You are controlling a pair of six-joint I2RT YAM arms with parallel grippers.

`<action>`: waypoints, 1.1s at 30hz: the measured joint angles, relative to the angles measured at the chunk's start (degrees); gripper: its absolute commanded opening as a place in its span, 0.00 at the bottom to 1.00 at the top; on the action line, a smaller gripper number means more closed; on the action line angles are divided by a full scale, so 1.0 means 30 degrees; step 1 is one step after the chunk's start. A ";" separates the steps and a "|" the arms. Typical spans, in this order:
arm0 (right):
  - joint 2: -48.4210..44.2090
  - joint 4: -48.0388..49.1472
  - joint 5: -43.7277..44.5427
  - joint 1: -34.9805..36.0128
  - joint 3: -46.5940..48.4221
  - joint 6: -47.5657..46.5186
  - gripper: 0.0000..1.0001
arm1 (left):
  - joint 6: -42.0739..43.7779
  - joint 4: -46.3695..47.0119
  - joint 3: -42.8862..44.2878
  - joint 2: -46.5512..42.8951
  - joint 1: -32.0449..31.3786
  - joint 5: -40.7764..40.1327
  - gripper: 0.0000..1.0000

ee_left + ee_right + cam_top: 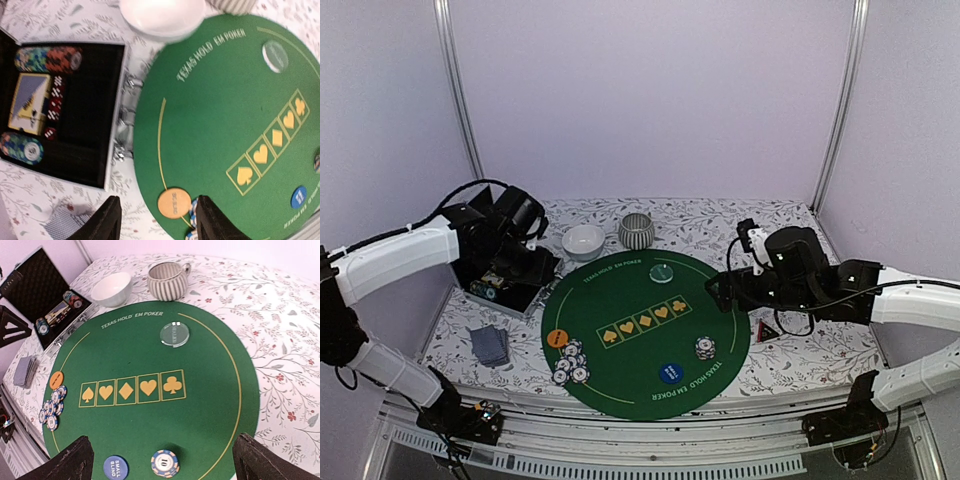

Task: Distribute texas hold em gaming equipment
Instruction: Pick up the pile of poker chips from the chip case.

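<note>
L gripper (159, 222) sits at the bottom of its own wrist view: two black fingers (107, 220) apart w/ nothing btwn them, so it's released and empty, hanging over the left side of the table near the open black case (90, 100). Below it the orange disc (174, 202) lies on the green mat (620, 390) just inside the left rim. A loose cluster of striped chips (570, 362) lies just beside the disc on its near side. R gripper (167, 465) is spread wide, also empty, by the mat's right edge. A short chip stack (165, 463) stands on the mat in front of it, w/ the blue disc (116, 467) just beside the stack to the left. Pale green disc (174, 334) lies at the mat's far side, beyond the row of five printed suit boxes. Grey-blue card deck (489, 344) rests on the floral table top (810, 350), off the mat to the left, near the case. Inside the case: two rolls of chips (47, 59), a card pack (29, 102) and small red dice (55, 100). Red-black triangle (767, 328) lies on the table top off the mat's right edge, close to the R arm. White bowl (583, 241) and striped grey mug (636, 231) stand side by side, not touching, past the mat's far edge.
</note>
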 measured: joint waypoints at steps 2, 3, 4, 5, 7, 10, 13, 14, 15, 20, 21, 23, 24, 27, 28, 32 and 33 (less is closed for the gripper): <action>-0.0831 -0.0007 0.0415 -0.0415 -0.0517 0.0240 0.99 | 0.0765 -0.0044 0.1392 0.0699 0.1158 -0.0270 0.53; -0.1297 0.0000 0.0612 -0.0597 -0.0787 0.0357 0.99 | 0.1086 0.0000 0.2025 0.1122 0.1734 -0.0408 0.54; -0.1953 -0.0007 0.0845 -0.0787 -0.1107 0.0430 0.99 | 0.1435 0.0044 0.2565 0.1559 0.2288 -0.0517 0.53; -0.2390 -0.0007 0.0976 -0.0852 -0.1290 0.0437 0.99 | 0.1741 0.0102 0.2987 0.1989 0.2783 -0.0568 0.52; -0.3351 0.0000 0.1202 -0.0925 -0.1610 0.0423 0.99 | 0.2200 0.0255 0.3621 0.2856 0.3687 -0.0576 0.48; -0.4517 0.0022 0.1413 -0.0947 -0.2011 0.0335 0.99 | 0.2747 0.0678 0.4510 0.4539 0.5100 -0.0612 0.43; -0.5034 0.0007 0.1413 -0.0954 -0.2215 0.0197 0.99 | 0.3140 0.1180 0.5297 0.6390 0.6098 -0.0845 0.42; -0.5064 0.0015 0.1406 -0.0954 -0.2237 0.0146 0.99 | 0.3220 0.1362 0.5501 0.7031 0.6368 -0.0962 0.43; -0.5056 0.0015 0.1384 -0.0954 -0.2266 0.0102 0.99 | 0.3337 0.1523 0.5646 0.7613 0.6586 -0.1056 0.43; -0.4779 0.0007 0.1362 -0.0954 -0.2317 -0.0138 0.99 | 0.3665 0.1989 0.6186 0.9763 0.7038 -0.1355 0.46; -0.4612 0.0007 0.1341 -0.0962 -0.2317 -0.0160 0.99 | 0.3803 0.2113 0.6390 1.0112 0.7067 -0.1370 0.46; -0.4197 0.0007 0.1290 -0.0984 -0.2317 -0.0168 0.99 | 0.4007 0.2419 0.6885 1.0717 0.7082 -0.1362 0.46; -0.3978 0.0007 0.1231 -0.0991 -0.2317 -0.0168 0.99 | 0.4087 0.2594 0.7060 1.0950 0.7074 -0.1377 0.45; -0.3461 0.0000 0.1005 -0.1020 -0.2317 -0.0160 0.99 | 0.4350 0.3009 0.7970 1.1963 0.7074 -0.1508 0.44; -0.3344 0.0000 0.0933 -0.1027 -0.2317 -0.0160 0.99 | 0.4401 0.3111 0.8167 1.2247 0.7074 -0.1537 0.43; -0.3147 0.0000 0.0750 -0.1027 -0.2317 -0.0153 0.99 | 0.4583 0.3439 0.8459 1.3231 0.7074 -0.1960 0.41; -0.3147 0.0000 0.0714 -0.1027 -0.2317 -0.0153 0.99 | 0.4568 0.3534 0.8480 1.3296 0.7074 -0.2135 0.41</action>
